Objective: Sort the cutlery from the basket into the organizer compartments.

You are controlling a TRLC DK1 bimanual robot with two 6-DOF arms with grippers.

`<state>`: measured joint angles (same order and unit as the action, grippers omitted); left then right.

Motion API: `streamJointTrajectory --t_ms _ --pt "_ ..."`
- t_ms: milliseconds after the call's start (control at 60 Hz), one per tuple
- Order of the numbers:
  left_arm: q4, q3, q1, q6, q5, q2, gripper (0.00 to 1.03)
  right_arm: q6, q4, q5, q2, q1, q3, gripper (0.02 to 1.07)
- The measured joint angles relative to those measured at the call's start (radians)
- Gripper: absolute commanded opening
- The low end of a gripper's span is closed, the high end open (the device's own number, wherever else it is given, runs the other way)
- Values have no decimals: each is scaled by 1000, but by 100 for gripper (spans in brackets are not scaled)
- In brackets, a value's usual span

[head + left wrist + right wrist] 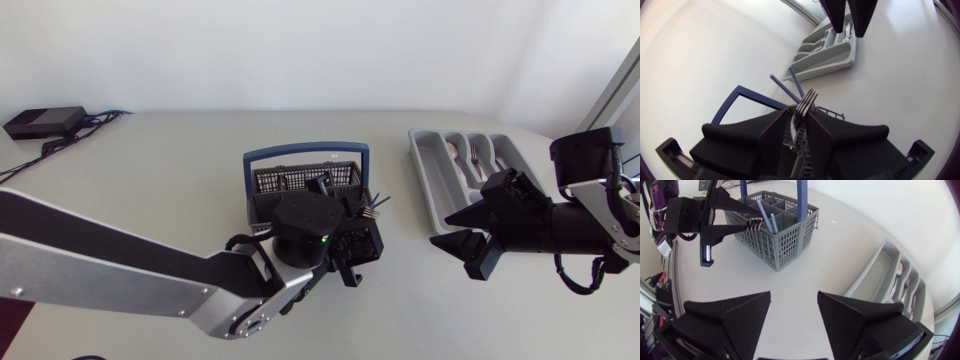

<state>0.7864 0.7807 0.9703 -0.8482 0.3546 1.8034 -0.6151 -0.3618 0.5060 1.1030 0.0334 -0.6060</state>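
Left gripper [798, 122] on fork [806, 101], clearest wrist-side.

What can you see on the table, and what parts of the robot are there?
table: one, pale grey, under everything
basket: one, grey with a blue handle, middle of the table
blue-handled pieces: two showing, blue, standing in the basket
tray: one, grey, right side of the table
spoons and forks: a few, silver, in the tray's narrow slots; too small to count
box: one, black, with cables, far left corner
fork: one, silver, above the basket's edge
left tool: one, black, shut on the fork
right tool: one, black, open, beside the tray
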Motion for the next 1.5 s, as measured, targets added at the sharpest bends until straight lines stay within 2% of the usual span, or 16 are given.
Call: streamJointTrajectory --t_ms 250,467,700,933,1133,1267,1367,1500 --pt "43 0 14 -70 30 25 3 -4 0 5 0 -2 2 71" --pt "65 0 15 -124 56 24 3 -15 0 7 0 -3 6 71" --pt "140 -27 14 -148 61 2 3 -18 0 7 0 -3 6 71" --pt "177 -115 -4 -139 -30 -89 3 -18 0 7 0 -3 6 71" --pt "172 -142 -76 -65 -106 -206 3 -18 0 7 0 -3 6 71" --pt "130 -142 -128 5 -171 -280 3 -18 -1 7 0 -3 6 71" --pt "-13 -132 -193 113 -253 -360 3 -18 -4 7 -3 0 6 71" --pt "-149 -90 -247 224 -326 -423 3 -14 -14 6 -18 22 6 71"
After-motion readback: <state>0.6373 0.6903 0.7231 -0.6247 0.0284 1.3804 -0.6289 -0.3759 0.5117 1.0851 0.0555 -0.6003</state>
